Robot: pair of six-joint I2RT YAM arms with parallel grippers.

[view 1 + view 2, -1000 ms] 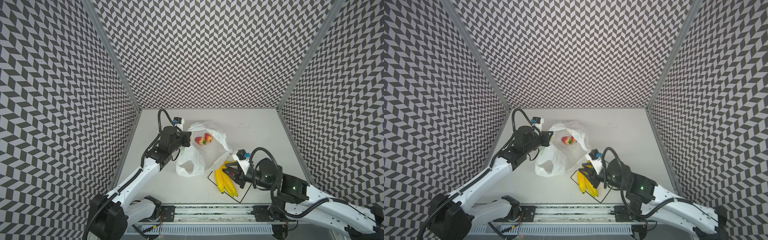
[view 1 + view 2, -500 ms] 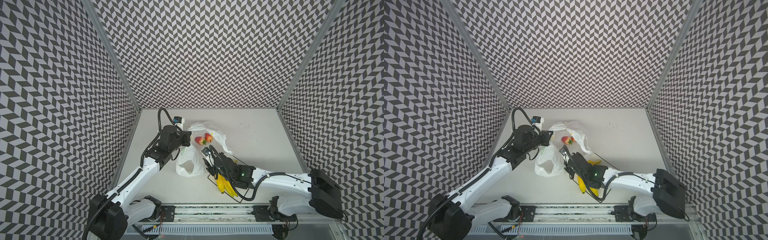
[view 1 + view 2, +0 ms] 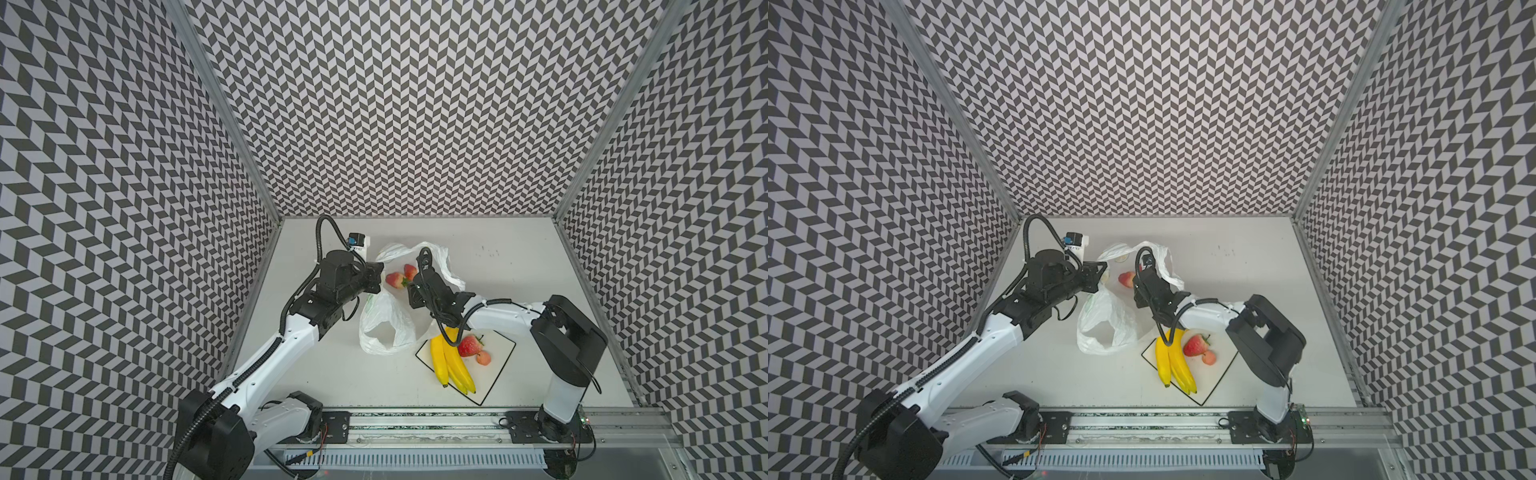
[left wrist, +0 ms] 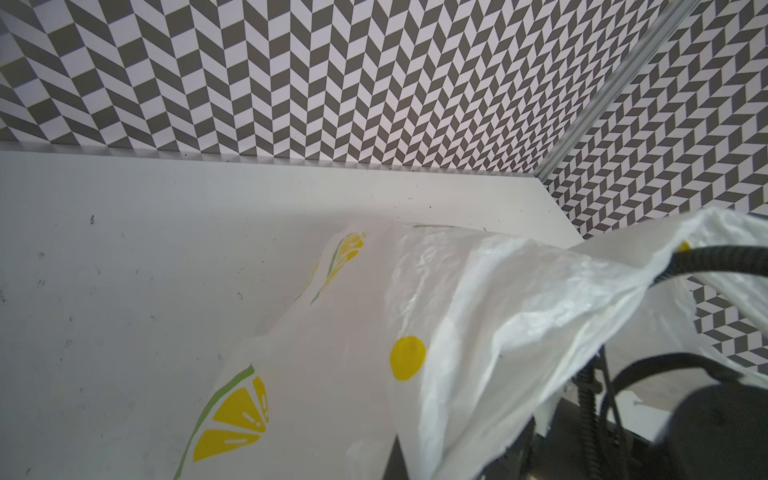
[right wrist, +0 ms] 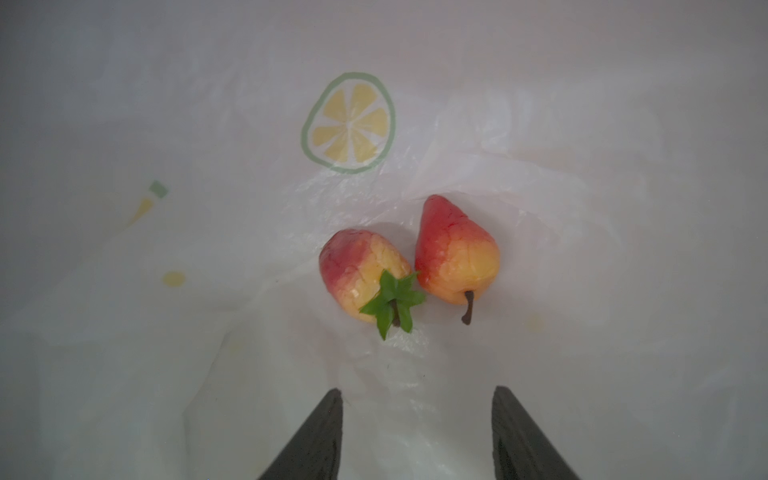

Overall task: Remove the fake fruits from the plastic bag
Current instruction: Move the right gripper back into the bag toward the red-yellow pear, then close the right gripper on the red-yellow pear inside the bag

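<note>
The right gripper (image 5: 417,392) stood spread and empty — two red-yellow fake fruits (image 5: 455,253) lay just ahead, stems toward it, inside the thin white plastic bag (image 5: 166,124) the left gripper (image 3: 375,277) pinched.

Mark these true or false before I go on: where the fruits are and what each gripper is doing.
1. The left gripper is shut on the plastic bag at its edge. True.
2. The bananas lie on the plate. True.
3. The plastic bag is empty. False: two red fruits lie inside it.
4. The right gripper is shut on a fruit. False: it is open, short of the two red fruits, holding nothing.
5. A strawberry lies on the plate. True.
</note>
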